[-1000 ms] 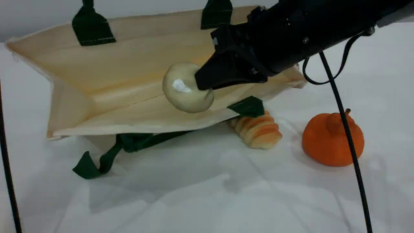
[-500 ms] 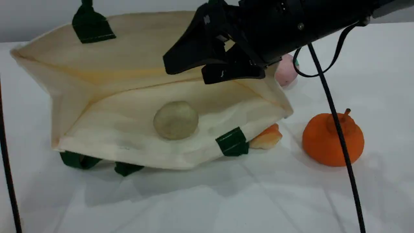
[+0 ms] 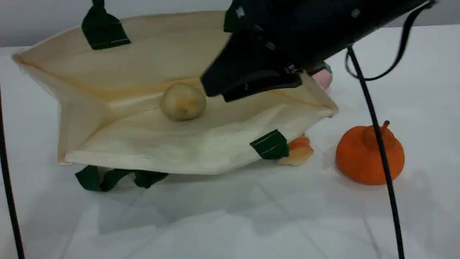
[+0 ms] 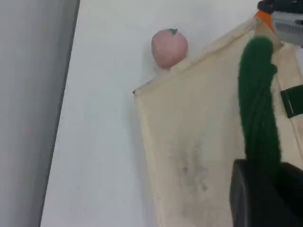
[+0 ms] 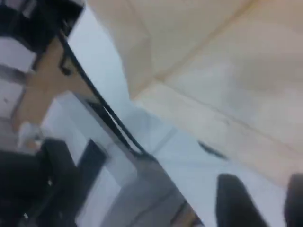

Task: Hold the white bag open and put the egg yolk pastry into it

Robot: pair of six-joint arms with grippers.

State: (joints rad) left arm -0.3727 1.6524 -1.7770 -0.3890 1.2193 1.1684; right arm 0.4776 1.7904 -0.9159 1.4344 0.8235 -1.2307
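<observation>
One white bag point(image 3: 151, 144) lies on the worktop point(image 3: 230, 223) with its mouth gaping toward the scene camera. One egg yolk pastry point(image 3: 182, 101) sits inside it, on the lower panel near the inner fold, touching no tool. Around the bag there are three more things, one of each. A pink ball point(image 3: 324, 77) lies just behind the bag's right corner. A ridged orange bread loaf point(image 3: 299, 151) is half tucked under the bag's front edge. A round orange pumpkin-shaped piece point(image 3: 363, 158) stands apart on the right. Two tools are at work. The left tool point(image 4: 267, 191), seen only in its own wrist view, is closed tight on one green strap point(image 4: 258, 113) of the bag and holds that side up. The right tool point(image 3: 214, 91) hangs over the bag's opening, just right of the pastry and blurred in the scene view. In its wrist view its two fingertips point(image 5: 234, 201) stand partly apart with nothing between them, and the bag's cream cloth lies beyond.
</observation>
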